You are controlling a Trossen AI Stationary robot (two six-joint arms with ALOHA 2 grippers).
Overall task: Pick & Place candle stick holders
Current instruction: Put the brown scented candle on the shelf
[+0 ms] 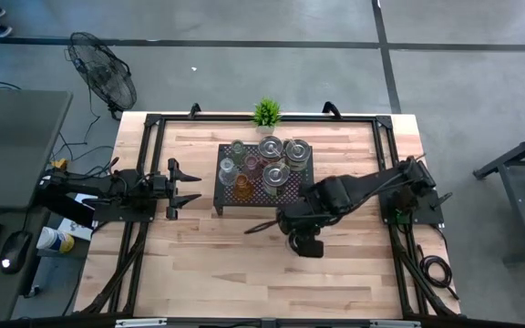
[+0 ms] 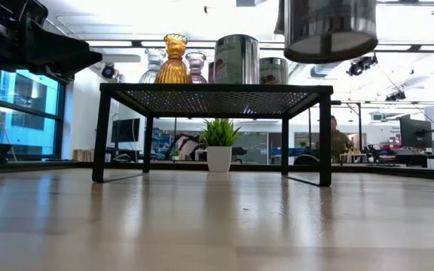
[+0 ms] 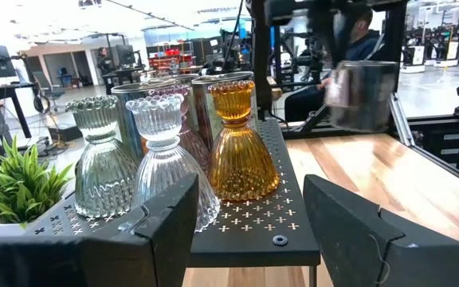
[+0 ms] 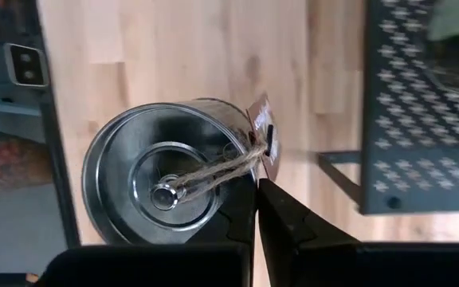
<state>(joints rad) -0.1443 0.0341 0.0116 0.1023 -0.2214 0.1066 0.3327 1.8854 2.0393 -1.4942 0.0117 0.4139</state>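
Several candle stick holders stand on the black perforated rack (image 1: 244, 206): clear glass ones (image 3: 162, 159), an amber one (image 3: 241, 143), a pink one and shiny silver ones (image 1: 272, 159). My right gripper (image 1: 301, 239) is shut on one silver, can-shaped holder (image 4: 162, 179), in front of the rack and high above the table; the holder also shows in the low view (image 2: 330, 28). My left gripper (image 1: 188, 189) is open and empty, level with the rack's left side, its fingers pointing at the glass holders. My right gripper pinches the silver holder's side wall at the rim (image 4: 249, 171), beside its twine and tag, one finger inside the cup and one outside. The fingers come from above. The holder hangs upright below them, lifted clear of the table and the rack.
A small green potted plant (image 1: 265, 112) stands behind the rack at the table's far edge. Bare wood (image 1: 235, 264) lies in front of the rack. A black frame runs around the table's edges. A person sits in the room beyond (image 2: 336, 135).
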